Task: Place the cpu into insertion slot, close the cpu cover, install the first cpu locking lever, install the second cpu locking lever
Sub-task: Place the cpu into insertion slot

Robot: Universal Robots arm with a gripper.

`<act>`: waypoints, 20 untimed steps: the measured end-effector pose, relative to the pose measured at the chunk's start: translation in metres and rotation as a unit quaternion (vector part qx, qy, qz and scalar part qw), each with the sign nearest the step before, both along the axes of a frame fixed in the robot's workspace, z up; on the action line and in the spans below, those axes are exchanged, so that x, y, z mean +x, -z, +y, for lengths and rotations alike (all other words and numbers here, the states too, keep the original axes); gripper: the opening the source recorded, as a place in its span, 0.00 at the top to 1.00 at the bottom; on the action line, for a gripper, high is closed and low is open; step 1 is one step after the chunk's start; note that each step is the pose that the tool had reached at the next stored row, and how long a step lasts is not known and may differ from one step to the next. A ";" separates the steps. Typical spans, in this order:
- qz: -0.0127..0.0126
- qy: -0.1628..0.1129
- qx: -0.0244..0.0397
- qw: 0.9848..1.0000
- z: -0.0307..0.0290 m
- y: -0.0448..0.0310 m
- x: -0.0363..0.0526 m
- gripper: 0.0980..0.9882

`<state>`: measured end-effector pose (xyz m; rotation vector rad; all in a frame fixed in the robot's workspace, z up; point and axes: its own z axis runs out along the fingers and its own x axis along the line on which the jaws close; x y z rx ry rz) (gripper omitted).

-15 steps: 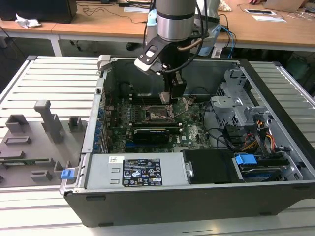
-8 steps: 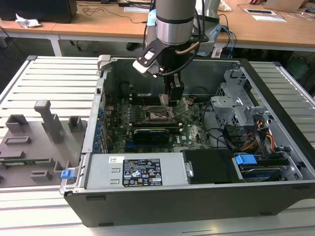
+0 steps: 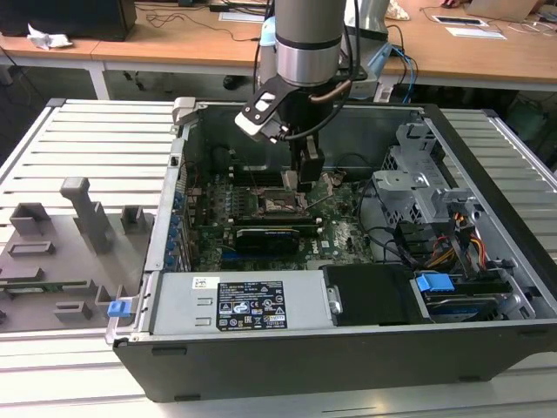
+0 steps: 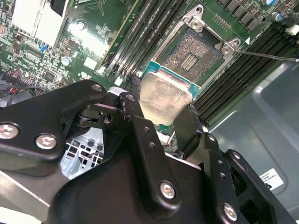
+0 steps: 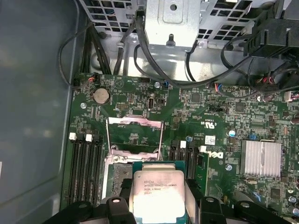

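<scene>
The cpu [image 4: 166, 98] is gripped tight in the end effector [image 4: 160, 111], the open insertion slot [image 4: 194, 52] is seen just beneath and ahead of it, and should the cpu be lowered skewed or off-centre, the slot could well be damaged.

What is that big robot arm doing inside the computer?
The robot arm reaches down into an open computer case. Its tool is shut on the cpu, a small silver square chip, and holds it close above the insertion slot on the green motherboard. The chip is not in the slot yet. The cpu cover stands open, so the slot is bare.
</scene>
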<state>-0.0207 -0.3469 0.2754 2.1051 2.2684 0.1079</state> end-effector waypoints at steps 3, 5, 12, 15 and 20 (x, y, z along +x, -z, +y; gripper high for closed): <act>0.000 0.000 0.000 1.000 0.0000 0.0024 0.0000 0.52; 0.000 0.000 0.000 1.000 0.0000 0.0037 0.0000 0.52; 0.000 0.000 0.000 1.000 0.0000 0.0099 0.0000 0.52; 0.000 0.000 0.000 1.000 0.0000 0.0109 0.0000 0.52; 0.000 0.000 0.000 1.000 0.0000 0.0127 0.0000 0.52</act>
